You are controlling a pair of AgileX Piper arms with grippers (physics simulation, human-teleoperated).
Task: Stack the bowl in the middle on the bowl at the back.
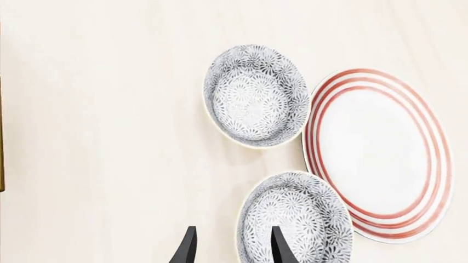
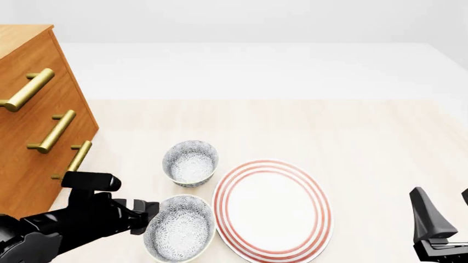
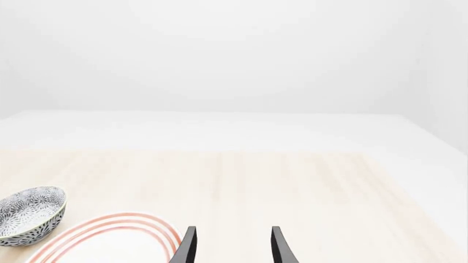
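Two grey-and-white speckled bowls sit left of centre. The wider bowl in the middle (image 2: 179,228) (image 1: 300,216) is the nearer one; the bowl at the back (image 2: 190,163) (image 1: 256,96) (image 3: 29,215) stands just beyond it, apart from it. My left gripper (image 2: 151,216) (image 1: 234,249) is open at the middle bowl's left rim. One finger is over the bowl's inside and the other is outside, so the jaws straddle the rim. My right gripper (image 2: 444,211) (image 3: 234,246) is open and empty, low at the front right, far from both bowls.
A red-ringed white plate (image 2: 270,208) (image 1: 376,153) (image 3: 109,235) lies right beside both bowls, nearly touching them. A wooden chest of drawers (image 2: 36,109) with brass handles stands at the left edge, close to my left arm. Bare pale wood tabletop (image 2: 365,142) stretches right and back.
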